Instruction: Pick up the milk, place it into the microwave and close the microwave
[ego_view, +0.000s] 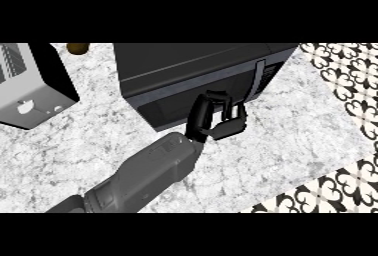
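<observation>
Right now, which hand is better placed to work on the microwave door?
Left, probably. The left hand is already at the microwave door front, fingers curled, just left of the door handle. The right hand is not in view.

Grey marble counter (88, 145), patterned floor (347, 75)

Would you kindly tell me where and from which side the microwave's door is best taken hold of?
Probably by the door handle, the slim upright bar at the right edge of the microwave front. It stands up along the closed door, so coming from the front and wrapping across it suits its shape. The left hand is already just below and left of it.
</observation>
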